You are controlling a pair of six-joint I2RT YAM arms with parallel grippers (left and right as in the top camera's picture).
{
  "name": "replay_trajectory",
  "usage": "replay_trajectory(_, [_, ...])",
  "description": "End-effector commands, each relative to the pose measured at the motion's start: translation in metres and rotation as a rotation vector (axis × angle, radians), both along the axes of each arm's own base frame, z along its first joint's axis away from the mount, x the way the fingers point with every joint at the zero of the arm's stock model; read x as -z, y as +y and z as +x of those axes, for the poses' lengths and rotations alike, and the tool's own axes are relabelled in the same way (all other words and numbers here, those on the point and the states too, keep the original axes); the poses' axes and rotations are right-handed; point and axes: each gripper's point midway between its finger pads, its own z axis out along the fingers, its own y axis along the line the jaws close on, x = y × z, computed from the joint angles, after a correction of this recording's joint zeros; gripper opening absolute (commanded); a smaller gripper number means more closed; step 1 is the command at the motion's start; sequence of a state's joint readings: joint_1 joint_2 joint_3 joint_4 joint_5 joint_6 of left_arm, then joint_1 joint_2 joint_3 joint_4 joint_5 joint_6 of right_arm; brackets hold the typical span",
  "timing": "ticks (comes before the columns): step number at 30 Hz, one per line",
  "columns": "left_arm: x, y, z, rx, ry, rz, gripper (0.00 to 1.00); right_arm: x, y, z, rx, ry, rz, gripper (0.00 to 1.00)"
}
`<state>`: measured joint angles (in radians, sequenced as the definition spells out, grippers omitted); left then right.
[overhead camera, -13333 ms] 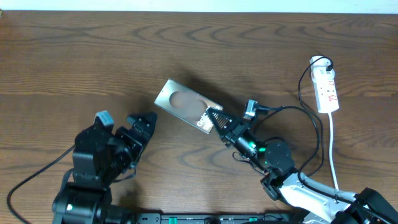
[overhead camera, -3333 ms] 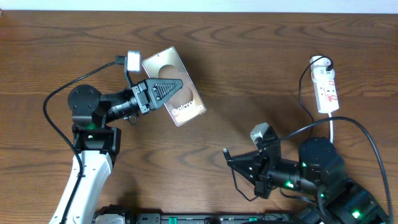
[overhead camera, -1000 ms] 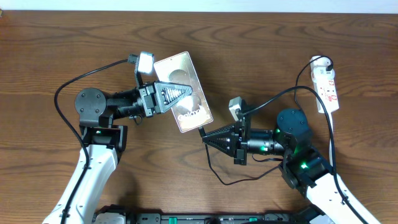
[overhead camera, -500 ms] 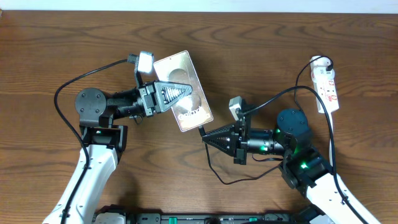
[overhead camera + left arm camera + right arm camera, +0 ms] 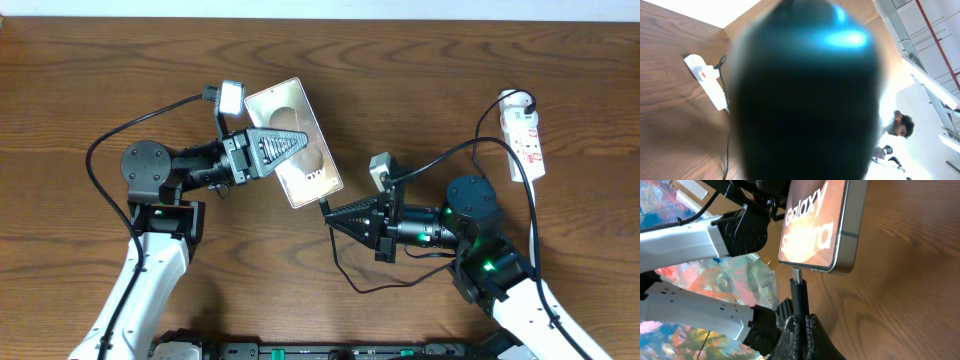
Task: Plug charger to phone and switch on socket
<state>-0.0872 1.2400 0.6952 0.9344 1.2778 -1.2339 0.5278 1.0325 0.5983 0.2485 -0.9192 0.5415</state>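
Observation:
My left gripper (image 5: 290,143) is shut on the phone (image 5: 310,175) and holds it tilted above the table, one finger across its screen. In the left wrist view a dark blur fills the middle and hides the fingers. My right gripper (image 5: 330,212) is shut on the charger (image 5: 325,206), and its thin black cable (image 5: 355,287) loops below on the table. In the right wrist view, my right gripper (image 5: 802,322) holds the charger's black plug (image 5: 799,295) upright. Its metal tip meets the bottom edge of the phone (image 5: 815,225), which shows "Galaxy" lettering. The socket (image 5: 527,143) lies at the far right.
The socket's white lead (image 5: 535,235) runs down the right side toward the table's front edge. The socket (image 5: 707,82) also shows at the left in the left wrist view. Both arms reach over the middle of the wooden table (image 5: 450,80).
The phone has shifted slightly up and left in my left gripper and tilted more. My right gripper has followed with the plug, staying at the phone's bottom edge.

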Motion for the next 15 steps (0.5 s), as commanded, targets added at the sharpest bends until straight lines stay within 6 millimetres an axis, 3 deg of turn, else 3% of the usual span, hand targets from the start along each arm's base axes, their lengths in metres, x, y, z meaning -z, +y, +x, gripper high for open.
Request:
replay_trajectory(1, [-0.012, 0.000, 0.000, -0.015, -0.045, -0.007, 0.07, -0.002, 0.001, 0.002, 0.013, -0.004, 0.002, 0.01])
replay_trajectory(12, [-0.009, 0.000, 0.003, -0.024, -0.017, -0.007, 0.07, 0.000, 0.006, 0.001, 0.023, -0.004, -0.008, 0.01])
replay_trajectory(15, [-0.008, -0.001, 0.000, -0.009, -0.019, -0.002, 0.07, 0.010, 0.004, 0.003, 0.046, 0.014, -0.043, 0.01])
